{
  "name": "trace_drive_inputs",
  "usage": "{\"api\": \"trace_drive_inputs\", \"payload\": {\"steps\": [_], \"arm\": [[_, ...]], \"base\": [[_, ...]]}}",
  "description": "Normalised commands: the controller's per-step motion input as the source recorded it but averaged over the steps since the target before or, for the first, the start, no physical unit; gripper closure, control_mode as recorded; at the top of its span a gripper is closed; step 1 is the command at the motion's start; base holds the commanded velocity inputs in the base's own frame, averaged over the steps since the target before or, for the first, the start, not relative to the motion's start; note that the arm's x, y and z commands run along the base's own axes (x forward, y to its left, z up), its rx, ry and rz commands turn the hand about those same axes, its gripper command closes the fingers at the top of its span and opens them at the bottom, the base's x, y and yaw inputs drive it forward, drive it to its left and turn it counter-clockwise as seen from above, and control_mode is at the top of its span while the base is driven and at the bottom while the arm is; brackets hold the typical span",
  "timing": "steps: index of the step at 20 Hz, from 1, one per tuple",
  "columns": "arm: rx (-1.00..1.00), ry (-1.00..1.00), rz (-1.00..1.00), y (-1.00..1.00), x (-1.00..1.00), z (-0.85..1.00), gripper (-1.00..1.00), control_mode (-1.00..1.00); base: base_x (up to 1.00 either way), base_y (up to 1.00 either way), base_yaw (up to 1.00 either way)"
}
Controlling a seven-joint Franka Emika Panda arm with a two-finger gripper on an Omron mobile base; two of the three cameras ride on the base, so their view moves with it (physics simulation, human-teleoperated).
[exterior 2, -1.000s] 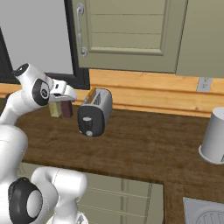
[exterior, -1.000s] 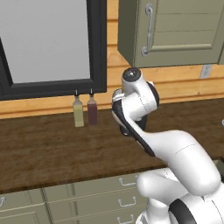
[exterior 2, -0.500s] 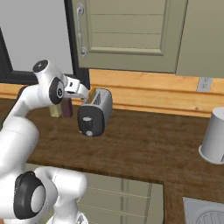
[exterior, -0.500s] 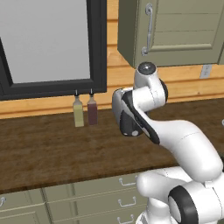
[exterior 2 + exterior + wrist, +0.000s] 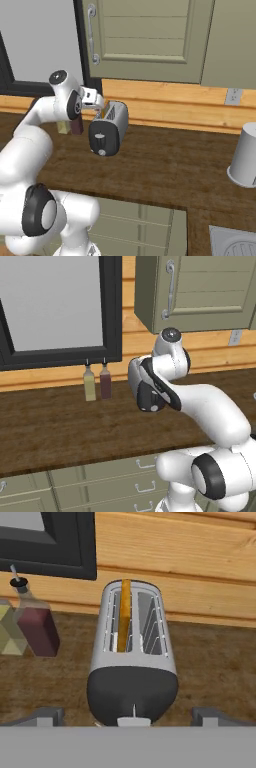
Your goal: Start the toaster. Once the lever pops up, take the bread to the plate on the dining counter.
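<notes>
A: Where's the toaster [image 5: 132, 662]?

B: On the dark wooden bench [image 5: 165, 165], close to the wood-panelled back wall [image 5: 170, 107]. From the right base view its black end panel faces out toward the front edge, with the silver body running back toward the wall.

A: And the bread [image 5: 124, 614]?

B: Standing on edge in the left slot as the hand view shows it, its tan top edge rising just above the slot. The other slot shows only its wire guides.

A: The lever [image 5: 134, 721]?

B: A small pale tab low on the black end panel, at the bottom of the hand view. In the right base view it is a pale mark on the panel [image 5: 101, 141].

A: What's the hand [image 5: 95, 100] doing?

B: Its fingers are spread wide apart with nothing between them. In the hand view the two tips [image 5: 45, 716] sit at either side of the toaster's near end, clear of it. From the right base view the hand is up beside the toaster's top, on its left.

A: Anything nearby?

B: Two bottles just left of the toaster: a dark red one [image 5: 35, 624] and a pale yellow-green one [image 5: 10, 632], touching or nearly so. Above them is a black-framed window [image 5: 55, 306]. A grey canister [image 5: 245, 155] stands well apart to the right, and green cupboard doors [image 5: 140, 35] hang above.
</notes>
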Motion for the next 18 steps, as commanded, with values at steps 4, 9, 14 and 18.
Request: {"api": "trace_drive_inputs", "payload": {"steps": [4,9,14,18], "arm": [[0.00,0.00,0.05,0.03,0.33,0.00,-1.00,-1.00],[0.00,0.00,0.00,0.01,0.34,-0.11,-1.00,-1.00],[0.00,0.00,0.00,0.00,0.19,-0.24,-1.00,-1.00],[0.00,0.00,0.00,0.03,0.25,-0.18,-1.00,-1.00]], "base": [[0.00,0.00,0.00],[0.00,0.00,0.00],[0.00,0.00,0.00],[0.00,0.00,0.00]]}}
